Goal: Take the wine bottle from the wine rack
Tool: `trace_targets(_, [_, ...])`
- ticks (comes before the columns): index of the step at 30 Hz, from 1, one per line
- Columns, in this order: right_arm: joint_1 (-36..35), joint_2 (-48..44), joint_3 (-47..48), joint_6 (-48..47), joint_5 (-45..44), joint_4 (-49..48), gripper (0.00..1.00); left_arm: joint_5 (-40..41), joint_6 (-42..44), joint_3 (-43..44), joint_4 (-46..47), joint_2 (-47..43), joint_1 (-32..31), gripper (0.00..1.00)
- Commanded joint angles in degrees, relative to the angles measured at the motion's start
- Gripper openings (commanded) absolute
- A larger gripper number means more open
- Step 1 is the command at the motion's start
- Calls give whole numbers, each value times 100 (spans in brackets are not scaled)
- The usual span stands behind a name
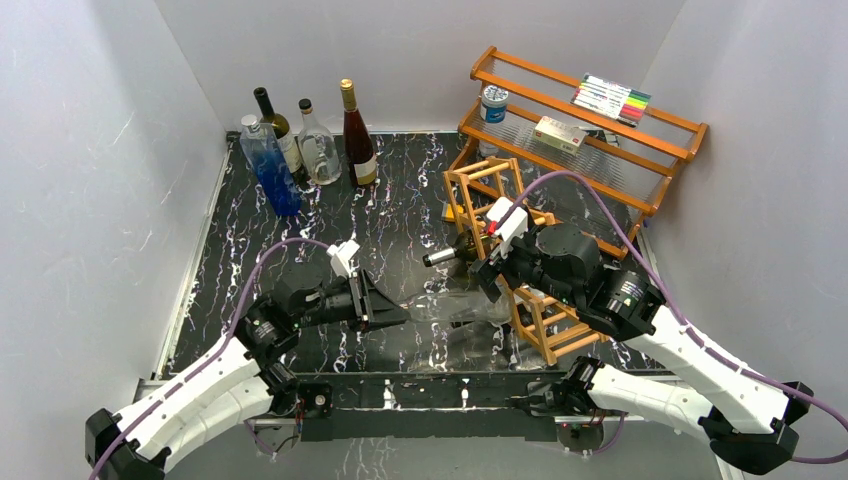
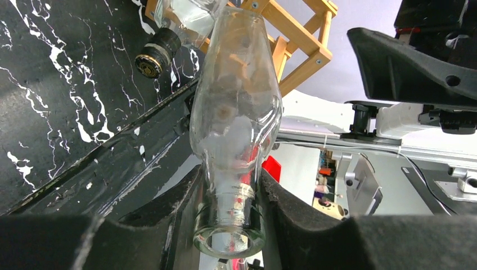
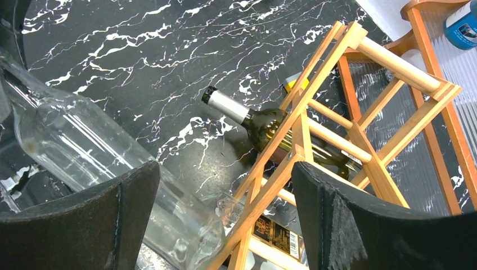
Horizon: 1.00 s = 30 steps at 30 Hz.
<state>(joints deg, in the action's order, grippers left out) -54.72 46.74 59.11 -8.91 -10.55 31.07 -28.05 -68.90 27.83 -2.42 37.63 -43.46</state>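
Black marble table [image 1: 300, 230] veined in white, closed in by white walls: that is your workspace. Your clear wine bottle [image 2: 236, 112] lies on its side in the lower middle of the top view, neck toward the left of the frame. Its base sits at the front face of the wine rack [image 1: 510, 250]. Whether the base is inside a cell or just outside, you cannot tell.

Your left gripper [image 2: 228, 225] is clenched on that bottle's neck, one black finger on each side just above the open mouth.

A dark green bottle [image 3: 253, 118] rests in the rack, with its silver-capped neck sticking out toward the upper left of the right wrist view.

Your right gripper [image 1: 488, 278] hangs over the rack's front edge with its jaws spread wide and nothing between them. In its own camera the clear bottle passes beside one finger [image 3: 84, 219], and the rack's bars stand by the other.

Behind the rack, in the upper right of the top view, stands a two-tier wooden shelf [image 1: 690, 135]. It carries a pack of markers [image 1: 612, 98], a small box [image 1: 560, 133] and a blue-lidded can [image 1: 493, 103].

In the upper left corner four bottles stand upright: a blue bottle [image 1: 270, 165], a dark bottle [image 1: 278, 130], a clear flask [image 1: 318, 145] and a gold-capped bottle [image 1: 358, 135].
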Motion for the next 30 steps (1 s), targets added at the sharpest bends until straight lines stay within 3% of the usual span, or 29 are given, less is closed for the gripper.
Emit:
trace_targets(1, [4,-37,23,3,37,-417,98,293,374,678,-269,-115,48,0])
trace_targets(16, [3,131,-38,24,234,-671,98,984,2104,2595,-3028,651,57,0])
trace_targets(30, [-2,839,-341,658,1078,-1676,98,2627,3884,3905,-4961,1545,58,0])
